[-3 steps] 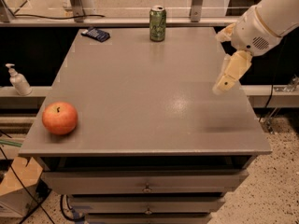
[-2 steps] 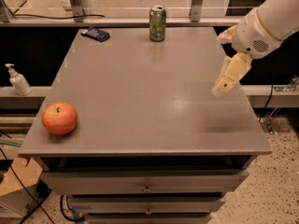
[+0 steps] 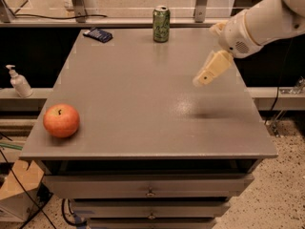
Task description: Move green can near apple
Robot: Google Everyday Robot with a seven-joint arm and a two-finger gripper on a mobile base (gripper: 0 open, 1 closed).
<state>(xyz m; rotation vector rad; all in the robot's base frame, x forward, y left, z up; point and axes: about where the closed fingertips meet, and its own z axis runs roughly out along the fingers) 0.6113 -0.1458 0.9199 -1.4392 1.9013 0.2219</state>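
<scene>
Grey matte table (image 3: pixel 143 104): broad bare middle, things only near its edges.
The green can (image 3: pixel 161 24), a glossy cylinder, stands upright at the table's far edge. The round, smooth apple (image 3: pixel 61 120) sits by its near left corner, well apart. The gripper (image 3: pixel 208 56) hangs above the table's right side, its tan fingers (image 3: pixel 209 70) spread, holding and touching nothing.

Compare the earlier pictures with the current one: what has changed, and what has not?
The gripper has shifted leftward in the picture above the table, toward the green can, holding nothing. The green can, the apple and the small dark object at back left stayed put.
</scene>
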